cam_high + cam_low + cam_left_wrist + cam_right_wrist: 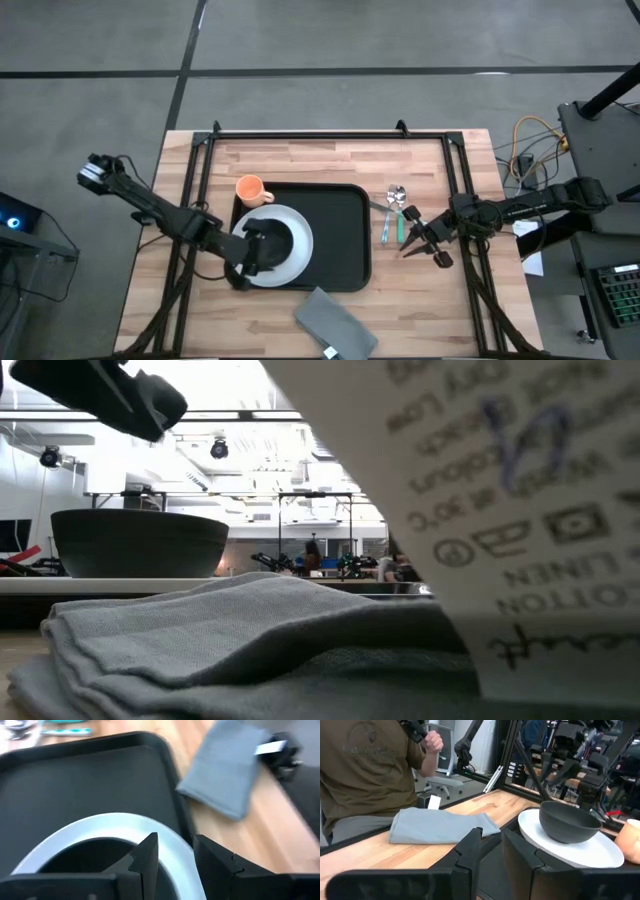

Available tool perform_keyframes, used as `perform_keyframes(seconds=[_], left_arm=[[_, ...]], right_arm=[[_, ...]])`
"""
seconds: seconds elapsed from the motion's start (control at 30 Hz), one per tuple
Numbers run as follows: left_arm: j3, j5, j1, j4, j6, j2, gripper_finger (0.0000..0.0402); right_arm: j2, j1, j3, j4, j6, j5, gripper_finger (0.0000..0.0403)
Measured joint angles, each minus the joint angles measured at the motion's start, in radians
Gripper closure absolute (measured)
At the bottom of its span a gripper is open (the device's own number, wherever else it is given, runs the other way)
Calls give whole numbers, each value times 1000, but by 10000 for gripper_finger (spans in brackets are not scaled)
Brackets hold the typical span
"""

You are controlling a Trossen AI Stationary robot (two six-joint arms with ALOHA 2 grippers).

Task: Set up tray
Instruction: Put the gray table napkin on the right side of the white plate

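The black tray (340,215) lies in the middle of the table. On its left half rests a white plate (295,262) with a dark bowl (568,822) standing on it. An orange mug (250,190) stands at the tray's far left corner. My left gripper (175,857) is open and hovers over the plate's near rim, beside the bowl. My right gripper (491,851) points level toward the tray from its right, its fingers a narrow gap apart with nothing between them. A folded grey napkin (335,322) lies flat near the table's front edge.
A spoon (396,196) and teal-handled cutlery (386,228) lie on the wood between the tray and my right gripper. A person in an olive shirt (365,770) stands beyond the table's near edge. Black frame rails (200,180) run along both table sides.
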Motion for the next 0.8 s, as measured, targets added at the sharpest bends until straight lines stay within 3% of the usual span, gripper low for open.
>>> perform_keyframes(seconds=[0.27,0.57,0.8], left_arm=[[-132,30,-2,88,17,-183,295],[-379,31,-2,243,33,-544,295],[-479,97,-2,237,26,-852,295]], right_arm=[[0,0,0,0,-56,0,326],[0,0,0,1,-62,0,317],[0,0,0,1,-75,0,325]])
